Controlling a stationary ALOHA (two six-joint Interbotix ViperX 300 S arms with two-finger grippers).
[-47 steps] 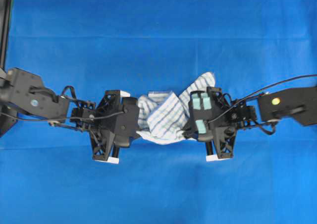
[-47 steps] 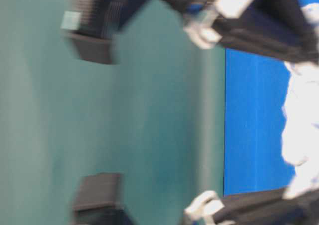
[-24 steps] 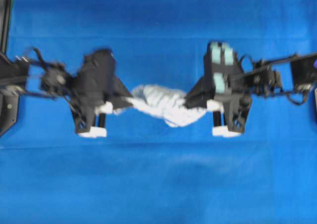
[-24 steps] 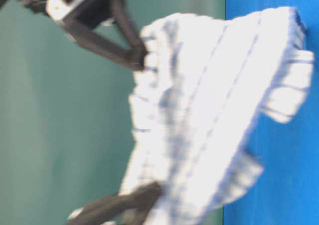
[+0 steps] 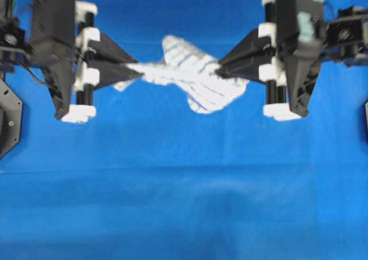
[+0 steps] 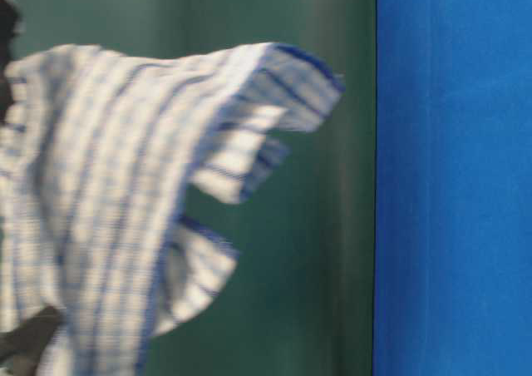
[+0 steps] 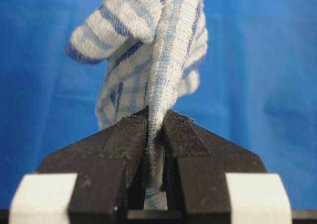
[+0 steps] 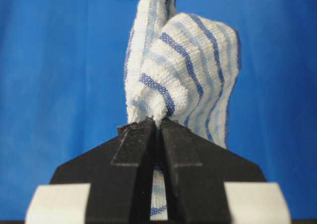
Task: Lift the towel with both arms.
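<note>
Towel [image 5: 192, 79] strung between both grippers, up off blue cloth [image 5: 184, 202]. L gripper [image 5: 137, 71] pinched tight on one end, fabric squeezed between fingers [image 7: 129, 140] in wrist view. R gripper [image 5: 221, 67] clamped on other end, jaws nearly touching. No containers. Overhead blurry; arm bodies cut off at top and sides. Table-level view sideways, motion-smeared: only towel, green wall [image 6: 332, 251], blue cloth at right, dark bits at left edge, can't ID.
</note>
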